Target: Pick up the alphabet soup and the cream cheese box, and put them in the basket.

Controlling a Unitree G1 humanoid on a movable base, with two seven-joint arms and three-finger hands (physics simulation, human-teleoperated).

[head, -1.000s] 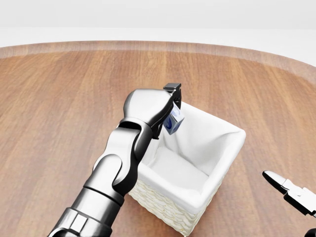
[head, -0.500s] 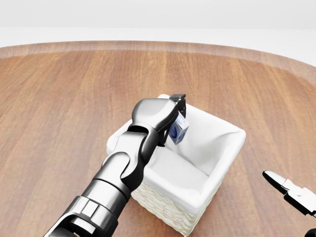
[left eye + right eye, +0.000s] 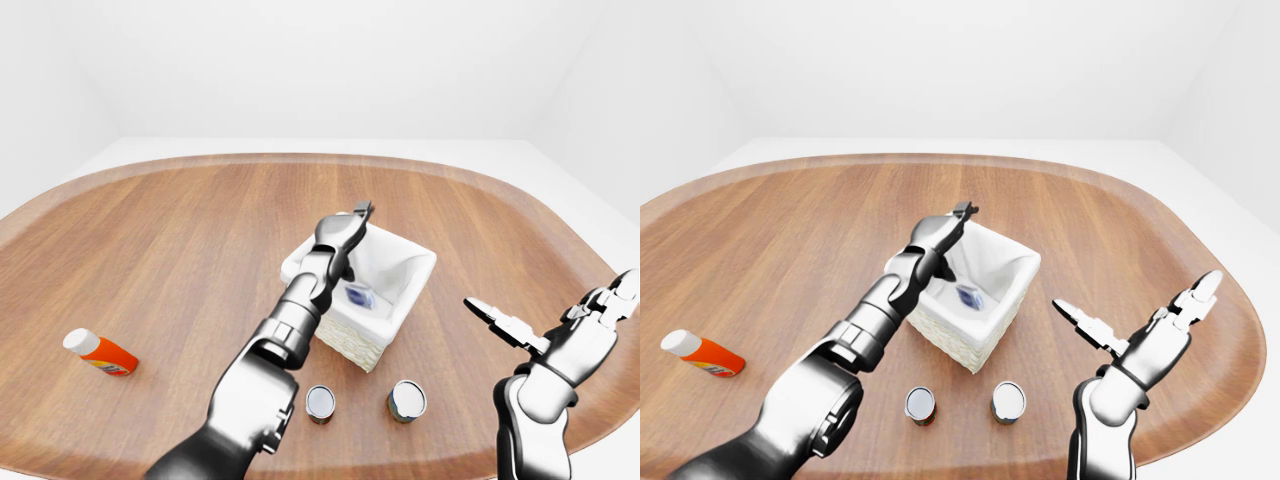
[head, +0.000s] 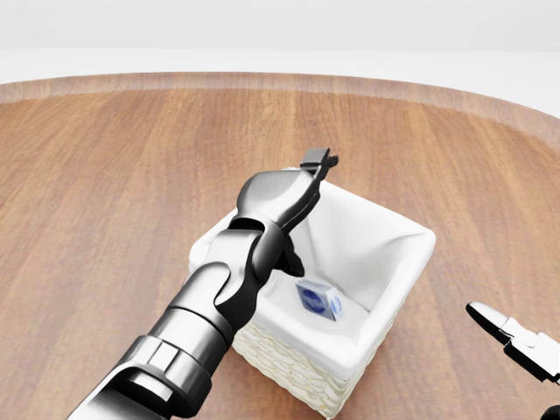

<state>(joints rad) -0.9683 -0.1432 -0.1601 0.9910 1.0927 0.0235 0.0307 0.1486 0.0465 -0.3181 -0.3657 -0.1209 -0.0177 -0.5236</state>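
The cream cheese box [image 4: 318,300] lay on the bottom of the basket [image 4: 398,289], with the left hand [image 4: 317,165] above the rim, its fingers apart and empty. I judged this step done; next came the alphabet soup, probably one of two cans [image 3: 320,402] near the table's [image 3: 150,250] near edge. The right hand [image 3: 545,335] hovered spread open. White walls surrounded the wooden table.

Bright, even, diffuse light gives sharp, clean renders; shadows are faint, and the eye views bow the table [image 3: 180,230] edges.
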